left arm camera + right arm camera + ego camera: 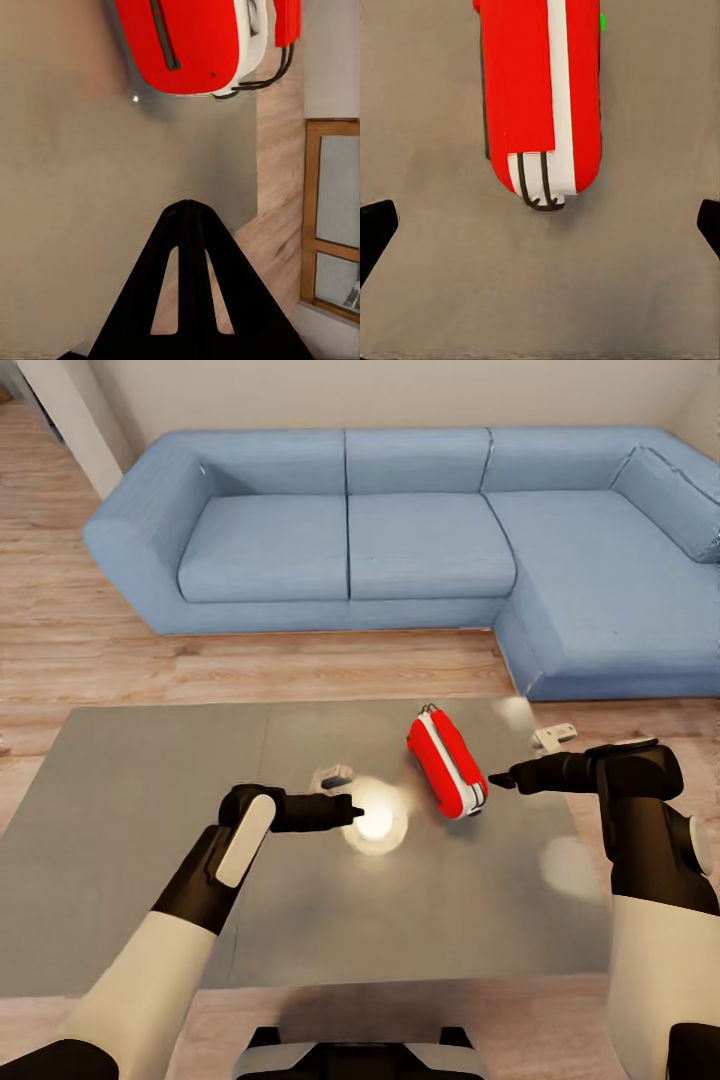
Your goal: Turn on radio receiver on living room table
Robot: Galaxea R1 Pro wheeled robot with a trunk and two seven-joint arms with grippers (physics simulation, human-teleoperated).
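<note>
The radio (446,761) lies on the grey surface (150,810), right of centre and toward the far edge, in front of the blue sofa (430,540). It stands narrow side up, white band on top, its long axis running far-left to near-right. Your right pincer (500,780) sits just beside its near-right end, apparently not touching; in the right wrist view the radio (540,97) is straight ahead, its wire handle (538,187) toward the camera, and the fingertips (375,229) stand far apart at the frame's edges, so this pincer is wide. Your left pincer (352,812) hovers left of the radio by a bright glare spot (375,822); its wrist view shows the fingers (191,277) pressed together into one point, so it is closed and empty. The risk from here is pushing instead of pressing: the radio looks light and is balanced on a thin edge on a glossy surface, so a nudge from the right pincer could slide it or tip it flat. A small green spot (601,21) shows on one far side; I can't tell whether that is the switch. Aim carefully, and consider bracing with the left.
</note>
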